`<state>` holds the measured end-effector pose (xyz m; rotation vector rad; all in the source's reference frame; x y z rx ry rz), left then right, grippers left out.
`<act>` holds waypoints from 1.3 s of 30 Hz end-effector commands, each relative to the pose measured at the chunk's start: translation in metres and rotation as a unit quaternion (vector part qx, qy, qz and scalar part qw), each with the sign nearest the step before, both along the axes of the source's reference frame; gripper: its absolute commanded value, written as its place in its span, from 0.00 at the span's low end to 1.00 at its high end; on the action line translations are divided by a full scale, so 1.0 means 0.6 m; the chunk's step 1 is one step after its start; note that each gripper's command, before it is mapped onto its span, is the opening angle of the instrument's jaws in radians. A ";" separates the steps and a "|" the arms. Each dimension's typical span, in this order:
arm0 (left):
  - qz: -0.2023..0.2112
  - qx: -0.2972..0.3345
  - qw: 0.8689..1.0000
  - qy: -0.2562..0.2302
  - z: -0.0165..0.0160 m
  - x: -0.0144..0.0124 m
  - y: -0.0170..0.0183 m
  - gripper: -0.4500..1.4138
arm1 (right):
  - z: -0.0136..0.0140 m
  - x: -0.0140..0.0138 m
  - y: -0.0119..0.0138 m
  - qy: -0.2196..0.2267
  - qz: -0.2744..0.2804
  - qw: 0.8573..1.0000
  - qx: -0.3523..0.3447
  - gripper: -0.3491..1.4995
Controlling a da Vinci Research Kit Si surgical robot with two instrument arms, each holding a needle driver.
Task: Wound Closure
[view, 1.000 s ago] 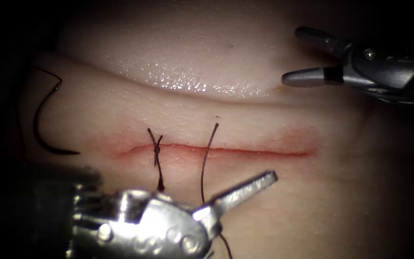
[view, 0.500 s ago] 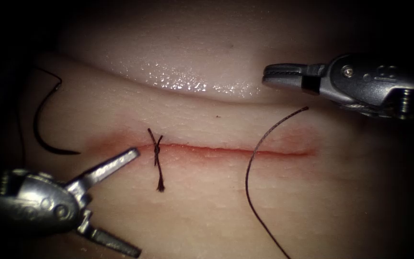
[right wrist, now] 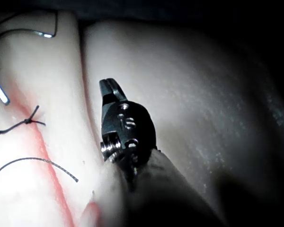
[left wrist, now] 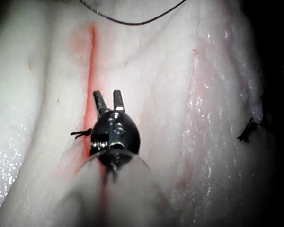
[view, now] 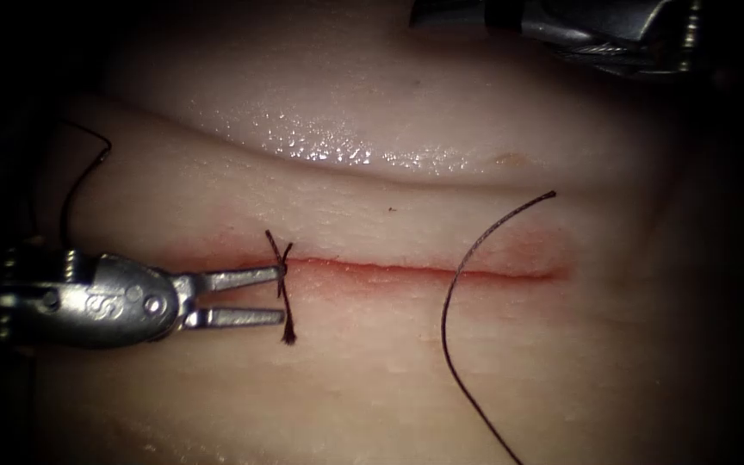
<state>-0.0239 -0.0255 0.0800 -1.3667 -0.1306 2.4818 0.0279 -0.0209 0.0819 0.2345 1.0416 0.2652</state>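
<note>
At the far left of the tissue [view: 372, 387] your needle [view: 75, 194] lies loose, curved, in neither tool; beside it your left pincer [view: 279, 295] stands open and empty, its tips at the knotted stitch [view: 282, 274] on the cut [view: 415, 270]. Right of the stitch a free thread [view: 458, 297] crosses the cut; your right pincer [right wrist: 109, 87] holds nothing, jaws closed, above the tissue.

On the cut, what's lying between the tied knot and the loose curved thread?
Bare dark-red cut line in the pale tissue between the knotted black stitch and loose curved black thread, in the endoscope view.
</note>
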 end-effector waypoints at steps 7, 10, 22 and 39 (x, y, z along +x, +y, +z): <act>0.032 0.039 0.998 0.048 0.0033 -0.0041 -0.0047 0.49 | 0.0094 0.0036 -0.0105 -0.017 0.008 0.999 0.037 0.11; 0.035 0.038 0.997 0.053 0.0042 -0.0044 -0.0053 0.52 | 0.0121 0.0036 -0.0131 -0.021 0.005 0.999 0.046 0.11; 0.044 0.046 0.990 0.127 0.0085 -0.0036 -0.0060 0.51 | 0.0179 0.0044 -0.0227 -0.015 -0.009 0.998 0.065 0.11; 0.038 0.040 0.988 0.147 0.0117 -0.0030 -0.0056 0.29 | 0.0196 0.0051 -0.0276 0.009 -0.029 0.998 0.056 0.11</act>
